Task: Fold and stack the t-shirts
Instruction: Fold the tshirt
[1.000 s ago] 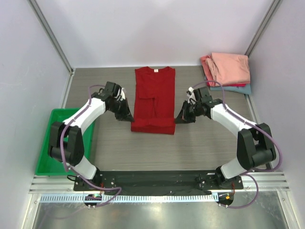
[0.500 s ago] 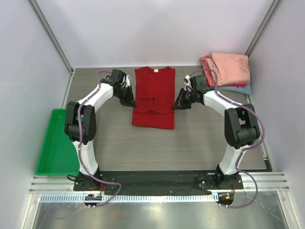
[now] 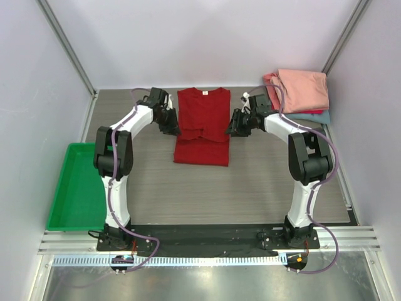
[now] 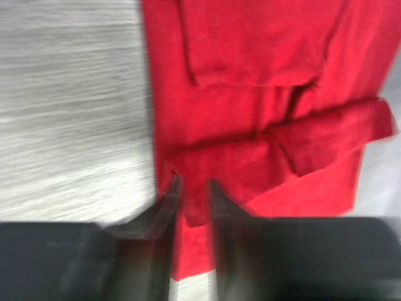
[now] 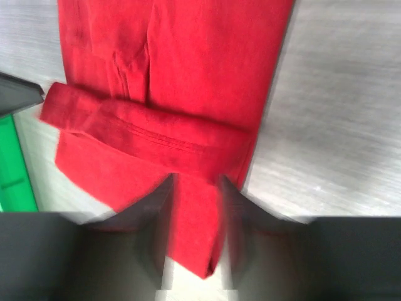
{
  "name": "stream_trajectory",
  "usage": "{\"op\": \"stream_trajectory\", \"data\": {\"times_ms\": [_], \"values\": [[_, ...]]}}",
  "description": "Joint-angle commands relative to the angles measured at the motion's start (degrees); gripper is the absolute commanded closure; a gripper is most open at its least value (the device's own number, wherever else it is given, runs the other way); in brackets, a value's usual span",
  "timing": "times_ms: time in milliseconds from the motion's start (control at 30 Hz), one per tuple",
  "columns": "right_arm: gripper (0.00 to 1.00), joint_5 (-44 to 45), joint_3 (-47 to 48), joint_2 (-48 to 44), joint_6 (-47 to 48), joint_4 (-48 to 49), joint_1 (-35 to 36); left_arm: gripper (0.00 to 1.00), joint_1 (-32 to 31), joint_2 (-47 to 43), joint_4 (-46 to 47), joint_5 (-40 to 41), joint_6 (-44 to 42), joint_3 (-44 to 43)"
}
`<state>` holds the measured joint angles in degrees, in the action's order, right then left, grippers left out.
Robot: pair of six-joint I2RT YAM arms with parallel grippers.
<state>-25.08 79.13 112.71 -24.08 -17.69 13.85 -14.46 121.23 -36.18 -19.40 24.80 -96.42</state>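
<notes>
Left gripper and right gripper each release a side edge of the red t-shirt — folded hem just beyond the jaws.

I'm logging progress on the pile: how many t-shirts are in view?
4. A deep red shirt lies mid-table, partly folded. In the far right corner, a stack shows a salmon-pink shirt on top, a red shirt's edge, and a teal shirt lowest. More may hide between.
</notes>
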Motion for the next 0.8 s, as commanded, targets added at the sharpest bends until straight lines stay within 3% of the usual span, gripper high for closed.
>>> {"op": "stream_trajectory", "data": {"times_ms": [0, 100, 167, 300, 500, 767], "values": [[0.53, 2.58, 3.83, -1.78, 1.75, 3.89, -0.57, 0.68, 0.48, -1.78, 1.56, 5.50, -0.72, -1.32], [0.50, 1.79, 2.35, -6.25, 2.45, 2.76, -1.36, 0.51, 0.57, -6.43, 0.94, 8.94, -0.02, 2.44], [0.49, 0.22, 0.33, -9.07, 1.85, 0.91, -2.15, 0.47, 0.48, -10.81, 0.59, 9.81, 0.34, 4.83], [0.48, -5.93, -11.50, -15.14, -4.30, 0.29, -3.39, 0.32, 0.66, -16.62, -1.33, 6.67, 1.83, 12.03], [0.48, -12.88, -27.08, -17.78, -15.28, 8.90, -4.18, 0.32, 1.71, -17.87, 2.96, -6.59, 6.75, 24.34], [0.48, -17.72, -30.08, -15.15, -19.25, 12.59, -4.18, 0.33, 4.09, -16.47, 7.09, -11.80, 12.90, 30.85]]}}
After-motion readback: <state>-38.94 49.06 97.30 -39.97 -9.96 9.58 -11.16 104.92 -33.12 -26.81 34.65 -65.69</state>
